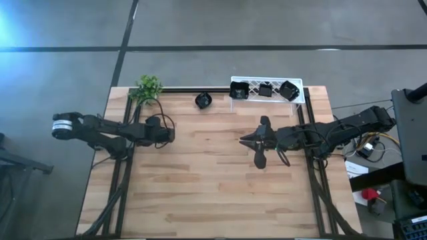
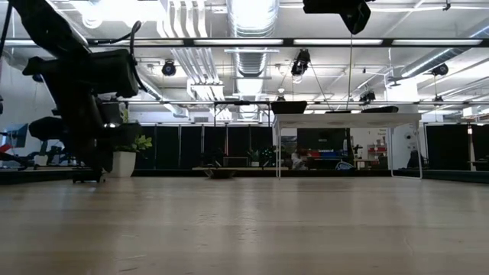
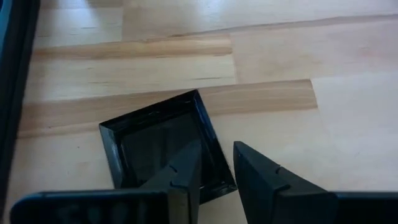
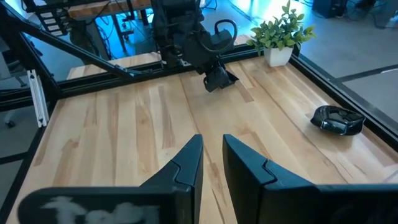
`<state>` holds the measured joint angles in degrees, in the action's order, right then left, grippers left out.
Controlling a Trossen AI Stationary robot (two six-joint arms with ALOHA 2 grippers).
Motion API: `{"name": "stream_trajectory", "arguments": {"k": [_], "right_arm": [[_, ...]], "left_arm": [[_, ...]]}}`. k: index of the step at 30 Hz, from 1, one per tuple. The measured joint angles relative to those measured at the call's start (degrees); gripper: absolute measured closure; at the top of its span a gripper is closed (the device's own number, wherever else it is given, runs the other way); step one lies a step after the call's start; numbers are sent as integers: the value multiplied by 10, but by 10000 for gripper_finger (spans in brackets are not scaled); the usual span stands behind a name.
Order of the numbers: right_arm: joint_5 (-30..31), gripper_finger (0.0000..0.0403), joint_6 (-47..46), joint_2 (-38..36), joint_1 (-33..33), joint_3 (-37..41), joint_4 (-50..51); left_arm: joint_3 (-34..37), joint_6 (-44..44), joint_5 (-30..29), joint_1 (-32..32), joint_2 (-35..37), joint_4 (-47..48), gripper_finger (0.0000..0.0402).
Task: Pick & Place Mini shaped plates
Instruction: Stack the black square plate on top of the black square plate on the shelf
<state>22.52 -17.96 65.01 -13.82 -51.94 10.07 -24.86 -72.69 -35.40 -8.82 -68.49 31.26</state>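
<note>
A square mini plate [image 3: 163, 146] sits under the left gripper [image 3: 214, 168], whose fingers straddle its rim; whether they grip it or merely bracket it, I cannot tell. A mini plate [image 1: 203, 101] lies loose near the table's [image 1: 200, 193] far edge, beside the small green plant [image 1: 148, 87]. Three more dishes already sit in the white lattice rack [image 1: 267, 90]. The right gripper [image 4: 211, 158] hovers mid-table, fingers narrowly parted, holding nothing. Judging by this, the task appears to be partly done.
</note>
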Motion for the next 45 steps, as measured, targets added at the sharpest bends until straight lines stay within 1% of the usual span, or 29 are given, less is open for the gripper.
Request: {"name": "stream_trajectory", "arguments": {"k": [5,12,23,31,38,41,45], "right_arm": [[0,346,1,0,0,0,0],[0,346,2,0,0,0,0],[0,346,2,0,0,0,0],[0,346,2,0,0,0,0],[0,346,2,0,0,0,0],[0,346,2,0,0,0,0],[0,346,1,0,0,0,0]], "left_arm": [[1,2,-3,-1,0,-8,314],[19,-5,-4,-2,0,-27,314],[20,6,-4,-2,0,-33,314],[22,9,1,-2,0,-33,314],[38,4,13,-2,0,-41,315],[38,6,13,-2,0,-41,322],[33,20,15,-2,0,-38,347]]}}
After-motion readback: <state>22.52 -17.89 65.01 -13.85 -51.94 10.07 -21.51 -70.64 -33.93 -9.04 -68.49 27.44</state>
